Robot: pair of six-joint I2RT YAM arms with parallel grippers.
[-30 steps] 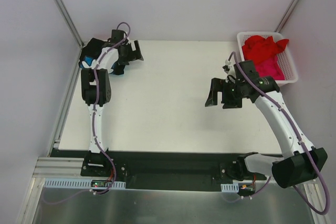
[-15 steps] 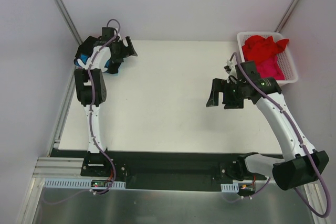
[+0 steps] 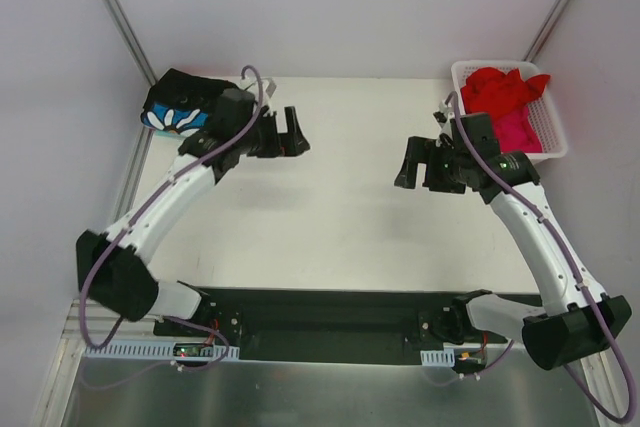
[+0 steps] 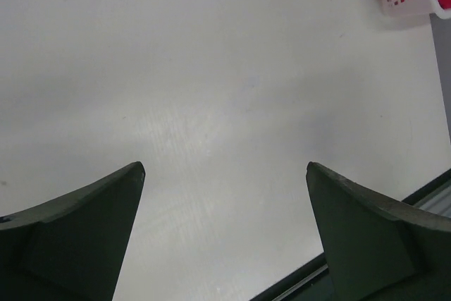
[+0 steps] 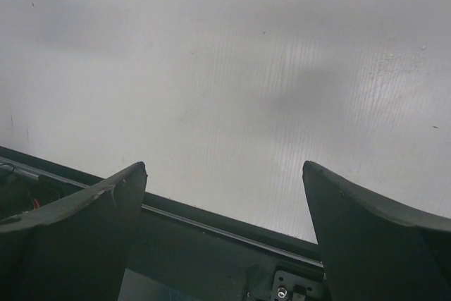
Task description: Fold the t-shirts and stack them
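Seen from above, a black t-shirt (image 3: pixel 178 99) lies bunched in the far left corner of the white table (image 3: pixel 330 227). It is soft and rumpled, with a white-and-blue flower print on its near side. A teal-blue patch at its near edge may be part of the print or another cloth beneath; the view is too small to tell.

Just to the right of the shirt, clear of it, the left claw (image 3: pixel 291 134) hangs over bare table with its jaws spread wide, holding nothing.

Across the middle of the table, well apart from it, the right claw (image 3: pixel 410 164) points leftward, also spread wide and empty.

Behind the right arm, at the far right edge, a white slotted basket (image 3: pixel 556 135) holds a crumpled red t-shirt (image 3: pixel 500 87), one corner draped over the far rim, and a pink t-shirt (image 3: pixel 520 130) in the near half. The right claw is near the basket, but turned away from it.

The left wrist camera shows its two dark fingers (image 4: pixel 77 237) framing empty tabletop, with a corner of the basket at the upper right and pink showing through its slots. The black shirt is out of that view.

The right wrist camera shows its own fingers (image 5: pixel 366 237) over the table's near edge and a dark rail (image 5: pixel 197 252) below it, which the left wrist view catches only at a corner. No shirt appears there.
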